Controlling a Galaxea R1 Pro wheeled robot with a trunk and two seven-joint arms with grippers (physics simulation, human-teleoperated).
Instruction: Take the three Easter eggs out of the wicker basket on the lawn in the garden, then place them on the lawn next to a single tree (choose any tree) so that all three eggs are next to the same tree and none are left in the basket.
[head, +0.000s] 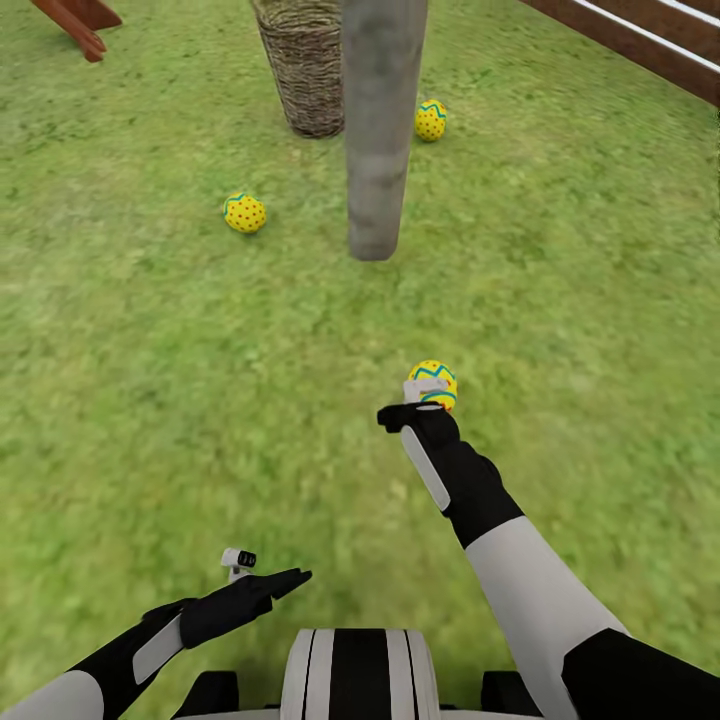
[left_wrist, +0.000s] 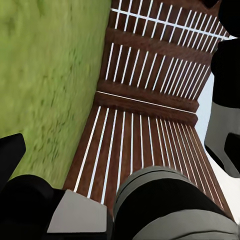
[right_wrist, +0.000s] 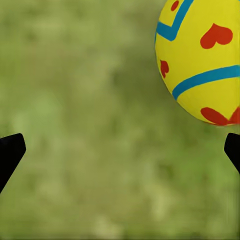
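The pale grey trunk of the tree (head: 380, 130) rises from the lawn (head: 150, 350) ahead of me. Behind it stands the wicker basket (head: 305, 70). One yellow red-dotted Easter egg (head: 245, 213) lies on the grass left of the trunk, and another (head: 431, 120) lies right of it, near the basket. A third egg (head: 432, 385), with blue bands and red hearts, sits at the tip of my right gripper (head: 425, 402). In the right wrist view this egg (right_wrist: 200, 60) is off to one side of the gripper (right_wrist: 120, 150), whose fingers are spread wide with only grass between them. My left gripper (head: 262, 568) hangs low, open and holding nothing.
A brown slatted wooden fence (head: 640, 40) runs along the right, also seen close in the left wrist view (left_wrist: 145, 125). A red-brown wooden frame (head: 80, 25) stands at the far left. Open grass lies between me and the trunk.
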